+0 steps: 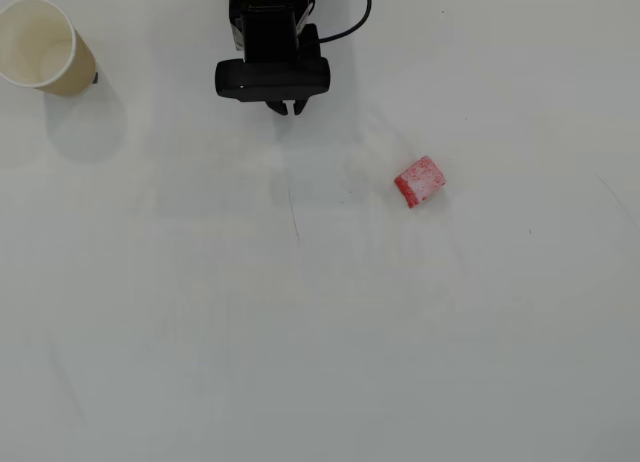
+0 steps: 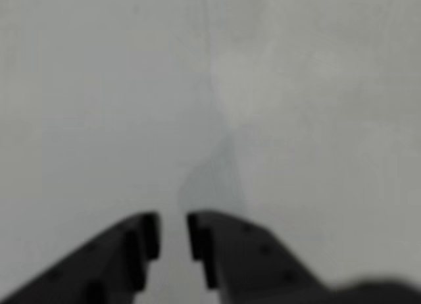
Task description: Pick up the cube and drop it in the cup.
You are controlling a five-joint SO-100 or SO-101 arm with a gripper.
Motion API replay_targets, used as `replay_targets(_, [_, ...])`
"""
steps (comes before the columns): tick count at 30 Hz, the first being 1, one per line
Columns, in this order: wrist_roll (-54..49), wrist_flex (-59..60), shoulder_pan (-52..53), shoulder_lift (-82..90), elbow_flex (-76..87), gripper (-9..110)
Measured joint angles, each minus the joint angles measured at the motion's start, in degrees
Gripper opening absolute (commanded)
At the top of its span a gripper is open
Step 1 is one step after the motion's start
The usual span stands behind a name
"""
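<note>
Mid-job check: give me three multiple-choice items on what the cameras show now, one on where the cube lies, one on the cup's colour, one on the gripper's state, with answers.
1. In the overhead view, where does the cube lie?
A. inside the cup
B. on the table, right of the gripper
C. between the gripper's fingers

2. What colour is the outside of the cup?
A. beige
B. blue
C. black

3. What is the gripper holding?
A. the cube
B. the cup
C. nothing

Answers:
1 B: the cube rests on the bare table, apart from the gripper.
2 A: the cup has a tan wall and cream inside.
3 C: the wrist view shows only table in the narrow gap between the fingers.
</note>
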Motion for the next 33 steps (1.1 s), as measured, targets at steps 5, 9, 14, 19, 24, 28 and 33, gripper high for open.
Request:
replay_targets(5, [0.09, 0.70, -1.32, 0.44, 0.00, 2])
replay_targets(9, [0.09, 0.88, -1.05, 0.53, 0.00, 2])
replay_targets(14, [0.09, 0.88, -1.05, 0.53, 0.00, 2])
replay_targets(19, [0.09, 0.88, -1.14, 0.53, 0.00, 2])
replay_targets(24, [0.26, 0.88, -5.63, 0.53, 0.00, 2])
replay_targets(28, [0.09, 0.70, -7.73, 0.53, 0.00, 3])
replay_targets(33, [0.09, -6.15, -6.77, 0.53, 0.00, 3])
